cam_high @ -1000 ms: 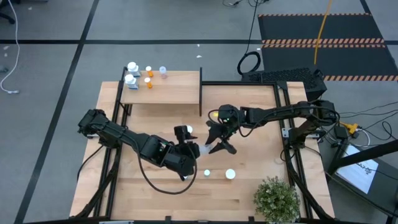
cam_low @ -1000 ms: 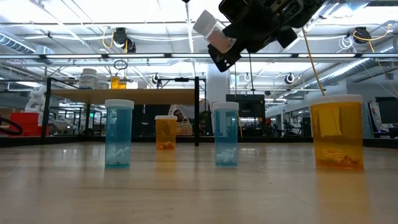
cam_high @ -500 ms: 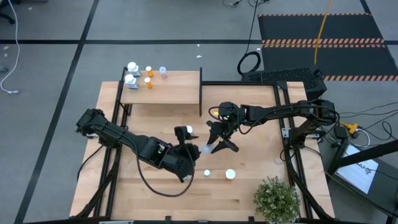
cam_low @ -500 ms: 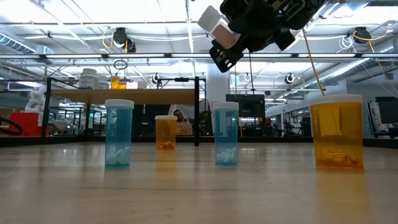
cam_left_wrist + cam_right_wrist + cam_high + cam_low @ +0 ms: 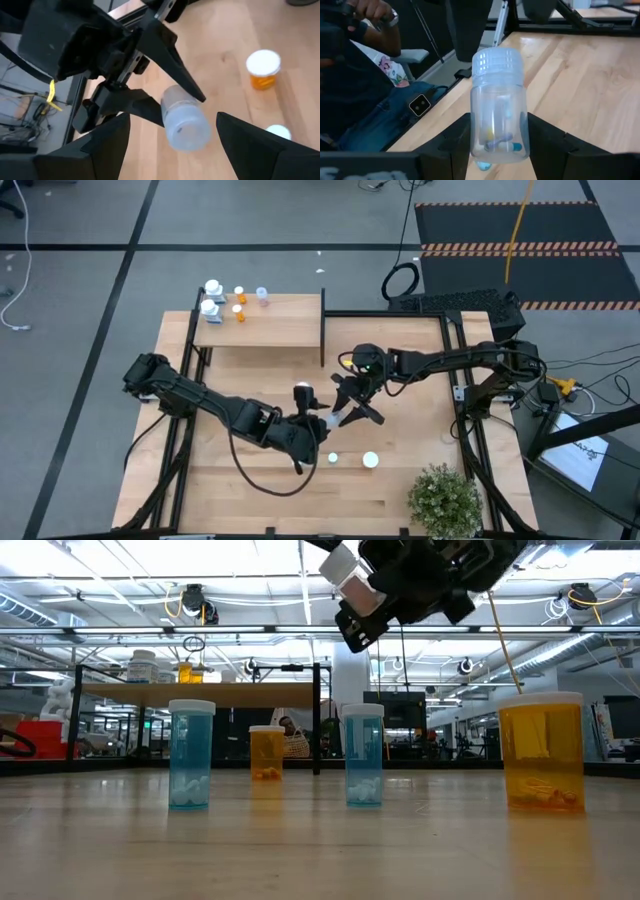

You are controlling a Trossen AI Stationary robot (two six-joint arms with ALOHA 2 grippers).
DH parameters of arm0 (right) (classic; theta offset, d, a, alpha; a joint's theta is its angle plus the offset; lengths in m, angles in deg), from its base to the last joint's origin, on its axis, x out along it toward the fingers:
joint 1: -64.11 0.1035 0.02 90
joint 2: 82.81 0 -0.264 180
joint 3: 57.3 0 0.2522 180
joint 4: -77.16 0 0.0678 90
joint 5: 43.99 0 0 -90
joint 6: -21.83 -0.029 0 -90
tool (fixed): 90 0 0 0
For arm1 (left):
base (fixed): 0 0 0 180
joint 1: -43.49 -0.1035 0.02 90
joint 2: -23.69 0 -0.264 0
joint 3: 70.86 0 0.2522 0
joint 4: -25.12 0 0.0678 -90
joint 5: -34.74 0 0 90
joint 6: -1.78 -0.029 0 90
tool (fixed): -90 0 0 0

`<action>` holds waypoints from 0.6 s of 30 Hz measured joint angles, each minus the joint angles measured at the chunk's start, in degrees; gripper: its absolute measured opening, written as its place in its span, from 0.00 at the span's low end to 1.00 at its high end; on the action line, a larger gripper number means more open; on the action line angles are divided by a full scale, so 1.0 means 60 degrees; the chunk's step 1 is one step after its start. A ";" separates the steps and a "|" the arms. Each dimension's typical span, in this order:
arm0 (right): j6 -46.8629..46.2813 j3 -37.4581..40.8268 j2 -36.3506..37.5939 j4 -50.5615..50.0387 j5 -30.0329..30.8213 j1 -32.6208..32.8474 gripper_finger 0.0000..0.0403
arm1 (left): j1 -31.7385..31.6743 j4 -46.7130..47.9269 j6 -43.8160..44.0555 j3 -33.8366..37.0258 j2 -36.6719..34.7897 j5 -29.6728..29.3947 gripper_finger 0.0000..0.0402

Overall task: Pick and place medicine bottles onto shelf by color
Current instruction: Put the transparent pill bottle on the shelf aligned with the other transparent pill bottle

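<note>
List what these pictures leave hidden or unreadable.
- Bottles on the shelf, high view: too small to count surely or read.
- Left gripper: open around the bottle's cap; contact cannot be told.
- Bottle labels: none readable in any view.

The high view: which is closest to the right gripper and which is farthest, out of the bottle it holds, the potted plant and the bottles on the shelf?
1. Clear bottle, held in the right gripper at mid-table.
2. Potted plant, at the table's near right corner.
3. Shelf bottles, at the far left end of the shelf.
</note>
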 joint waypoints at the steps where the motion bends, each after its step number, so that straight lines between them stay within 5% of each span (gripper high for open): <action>1: -0.0010 0.0147 0.0000 0.0290 -0.0068 -0.0026 0.40 | 0.0014 -0.0035 0.0000 0.0000 0.0000 0.0052 0.74; 10: -0.1063 0.1055 0.0000 0.2789 -0.0241 -0.0245 0.40 | -0.0010 -0.0268 -0.0515 0.0000 0.0000 0.0242 0.74; 18: -0.0878 0.1105 0.0000 0.3046 -0.0896 -0.0519 0.40 | -0.0482 -0.0571 -0.1531 -0.0011 -0.0026 0.0238 0.74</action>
